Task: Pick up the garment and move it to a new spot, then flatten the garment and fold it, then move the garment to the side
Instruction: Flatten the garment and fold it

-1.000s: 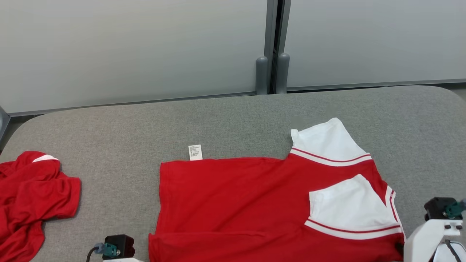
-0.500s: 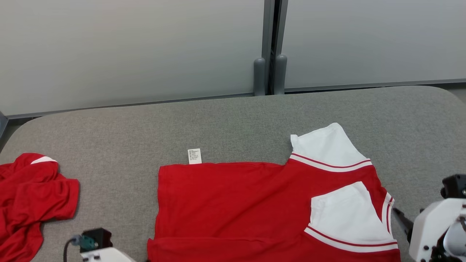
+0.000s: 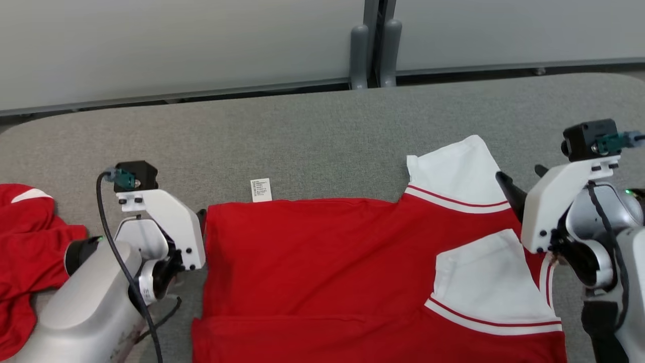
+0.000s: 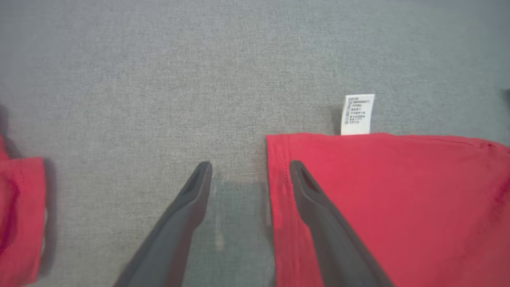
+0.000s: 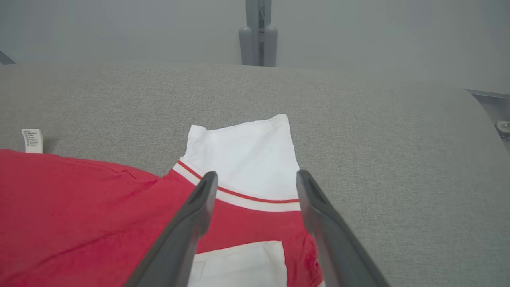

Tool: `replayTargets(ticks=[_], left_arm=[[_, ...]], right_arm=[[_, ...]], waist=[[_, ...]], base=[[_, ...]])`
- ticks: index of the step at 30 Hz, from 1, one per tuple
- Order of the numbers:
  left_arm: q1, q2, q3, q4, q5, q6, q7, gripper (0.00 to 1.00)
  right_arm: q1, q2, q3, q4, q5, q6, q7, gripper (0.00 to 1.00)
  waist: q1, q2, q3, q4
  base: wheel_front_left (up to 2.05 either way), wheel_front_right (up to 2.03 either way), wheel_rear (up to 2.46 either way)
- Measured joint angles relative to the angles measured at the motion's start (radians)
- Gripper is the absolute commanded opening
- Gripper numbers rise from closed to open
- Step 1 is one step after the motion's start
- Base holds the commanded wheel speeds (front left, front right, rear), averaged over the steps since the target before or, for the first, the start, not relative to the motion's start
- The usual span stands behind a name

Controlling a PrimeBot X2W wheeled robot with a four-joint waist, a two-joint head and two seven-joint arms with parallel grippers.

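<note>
**Red garment, laid flat and part-folded; both tools wide and empty**

- counter (image 3: pixel 312 126): grey and cloth-covered. It runs under both tools and well ahead of them.
- garment (image 3: pixel 322 262): red, spread flat between the two tools. The near strip appears folded over, probably squared up so the next fold runs true. Its stitched side edge passes between the left tool's fingers, and its shoulder lies under the right tool.
- second red garment (image 3: pixel 30 242): crumpled, well outboard of the left tool, likely set aside to keep the work area free.
- white sleeve (image 5: pixel 243 151): has a red-striped band and juts out just ahead of the right tool's tips.
- second white sleeve (image 3: pixel 484 272): folded in over the body, beside that tool.
- care label (image 4: pixel 357 114): white, standing out of the far edge, ahead of the left tool on its garment side.
- left tool (image 4: pixel 250 167): fingers spread wide, gripping nothing. One is over the hem, the other over bare counter. The forearm is low, reaching forward.
- right tool (image 5: pixel 257 175): also wide and empty, astride the sleeve band. Whether it touches the cloth cannot be told.
</note>
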Motion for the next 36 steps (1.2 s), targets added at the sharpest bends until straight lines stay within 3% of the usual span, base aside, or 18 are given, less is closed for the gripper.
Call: replayTargets(ticks=[6,13,22,27,36], left_arm=[[-0.133,-0.029,-0.032,0.191,0.028,-0.041,0.043,1.0],[-0.216,-0.04,-0.079,0.3,0.046,-0.081,0.134,1.0],[-0.253,-0.074,-0.096,0.342,0.054,-0.108,0.113,1.0],[-0.291,-0.07,-0.109,0.353,0.089,-0.097,0.086,1.0],[-0.291,-0.076,-0.14,0.329,0.089,-0.098,0.146,1.0]], right_arm=[[-0.118,0.011,0.078,0.123,-0.006,0.0,-0.073,1.0],[-0.158,-0.003,0.101,0.193,0.004,0.0,-0.121,1.0],[-0.157,-0.01,0.095,0.216,0.013,0.0,-0.141,1.0],[-0.157,-0.019,0.085,0.218,0.006,0.0,-0.144,1.0],[-0.145,-0.018,0.067,0.201,0.002,0.0,-0.135,1.0]], waist=[[0.0001,0.0,0.064,-0.037],[0.0001,0.0,0.102,-0.054],[0.0001,0.0,0.112,-0.047],[0.0001,0.0,0.112,-0.045],[0.0001,0.0,0.107,-0.04]], base=[[0.0,0.0,0.0],[0.0,0.0,0.0],[0.0,0.0,0.0],[0.0,0.0,0.0],[0.0,0.0,0.0]])
